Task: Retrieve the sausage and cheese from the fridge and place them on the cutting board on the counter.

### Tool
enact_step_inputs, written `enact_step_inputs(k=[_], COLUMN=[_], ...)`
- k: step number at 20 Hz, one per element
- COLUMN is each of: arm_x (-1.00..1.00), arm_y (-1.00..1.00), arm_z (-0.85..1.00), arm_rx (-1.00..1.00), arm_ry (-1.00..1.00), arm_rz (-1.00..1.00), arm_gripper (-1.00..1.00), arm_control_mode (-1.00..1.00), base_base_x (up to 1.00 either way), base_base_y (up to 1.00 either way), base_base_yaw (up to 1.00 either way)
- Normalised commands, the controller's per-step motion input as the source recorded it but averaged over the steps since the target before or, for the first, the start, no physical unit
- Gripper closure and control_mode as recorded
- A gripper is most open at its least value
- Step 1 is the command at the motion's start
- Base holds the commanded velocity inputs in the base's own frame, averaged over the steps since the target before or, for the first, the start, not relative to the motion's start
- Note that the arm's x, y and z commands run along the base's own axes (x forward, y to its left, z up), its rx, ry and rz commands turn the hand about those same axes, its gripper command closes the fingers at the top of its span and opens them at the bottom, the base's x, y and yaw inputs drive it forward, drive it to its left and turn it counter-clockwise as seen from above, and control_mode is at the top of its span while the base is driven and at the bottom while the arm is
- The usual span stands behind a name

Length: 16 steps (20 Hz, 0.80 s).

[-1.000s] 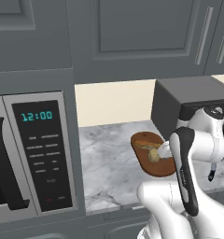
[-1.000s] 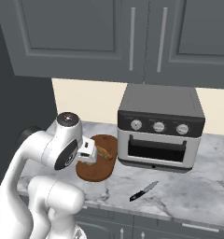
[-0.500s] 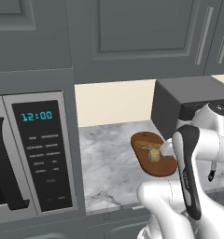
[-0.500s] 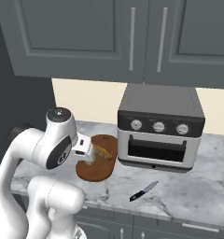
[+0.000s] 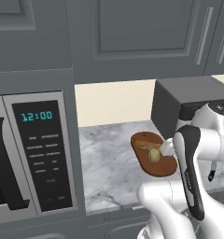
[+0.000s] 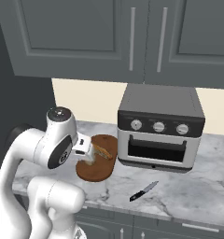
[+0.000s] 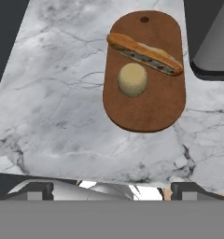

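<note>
The dark wooden cutting board (image 7: 146, 107) lies on the marble counter (image 7: 62, 93). The sausage (image 7: 144, 49) lies slantwise across the end of the board with the hole, and the round pale cheese (image 7: 132, 79) rests just beside it near the board's middle. My gripper (image 7: 112, 189) hangs above the counter, short of the board's rounded end, open and with nothing between its fingertips (image 7: 37, 189). In the right base view the gripper (image 6: 87, 158) hovers over the left edge of the board (image 6: 97, 172), and the sausage (image 6: 102, 150) shows beside it. The left base view shows the cheese (image 5: 154, 155) on the board (image 5: 163, 168).
A grey toaster oven (image 6: 160, 126) stands just right of the board, close to its long side. A dark knife (image 6: 144, 190) lies on the counter in front of the oven. A microwave (image 5: 34, 158) is built in to the left of the counter.
The arm has drawn back and slightly up from the board, with the jaws staying wide. Sausage and cheese have not moved.
</note>
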Motion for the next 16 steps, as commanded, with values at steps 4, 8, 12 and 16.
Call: enact_step_inputs(k=[4, 8, 12, 16], arm_x=[0.0, 0.0, 0.0, 0.0], arm_y=[0.0, 0.0, 0.0, 0.0], arm_z=[0.0, 0.0, 0.0, 0.0], arm_rx=[0.0, 0.0, 0.0, 0.0], arm_ry=[0.0, 0.0, 0.0, 0.0], arm_rz=[0.0, 0.0, 0.0, 0.0], arm_gripper=[-1.0, -1.0, -1.0, -1.0], arm_control_mode=[1.0, 1.0, 1.0, 1.0], base_base_x=[-0.28, -0.84, -0.9, -0.89], base_base_y=[0.0, -0.03, -0.02, 0.0], base_base_yaw=[-0.03, -0.16, -0.13, -0.17])
